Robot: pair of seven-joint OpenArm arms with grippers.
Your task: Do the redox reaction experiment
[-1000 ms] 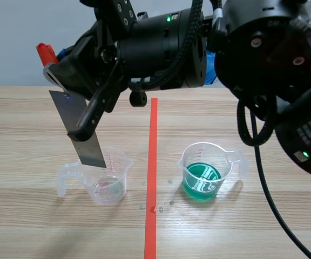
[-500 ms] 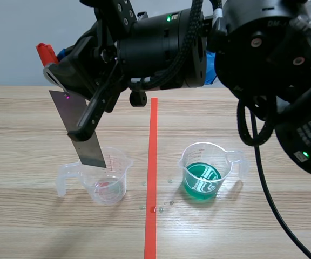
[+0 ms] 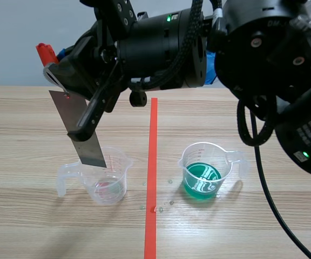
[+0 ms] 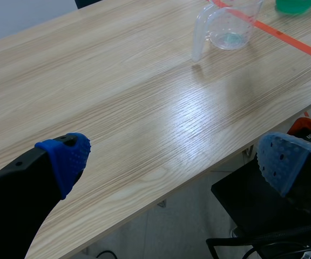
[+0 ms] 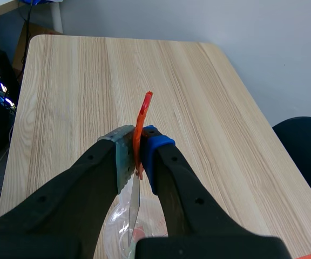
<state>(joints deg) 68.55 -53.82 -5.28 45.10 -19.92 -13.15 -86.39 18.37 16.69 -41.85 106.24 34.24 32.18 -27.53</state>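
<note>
My right gripper [image 3: 63, 81] reaches across from the right and is shut on a thin grey metal strip [image 3: 83, 129] with an orange-red tab [image 3: 46, 52] at its top. The strip hangs tilted, and its lower end is above a clear measuring cup [image 3: 108, 175] holding a little pinkish liquid. In the right wrist view the gripper [image 5: 136, 156] pinches the strip [image 5: 133, 202] edge-on above that cup [image 5: 147, 229]. A second cup [image 3: 204, 171] with green liquid stands right of the red tape line. My left gripper [image 4: 171, 162] is open near the table's edge, far from both cups.
An orange-red tape line [image 3: 151, 178] runs down the table between the two cups, with small droplets beside it. In the left wrist view the clear cup [image 4: 228, 27] and the green cup [image 4: 294, 5] stand far ahead, and a dark chair [image 4: 263, 216] sits below the table edge.
</note>
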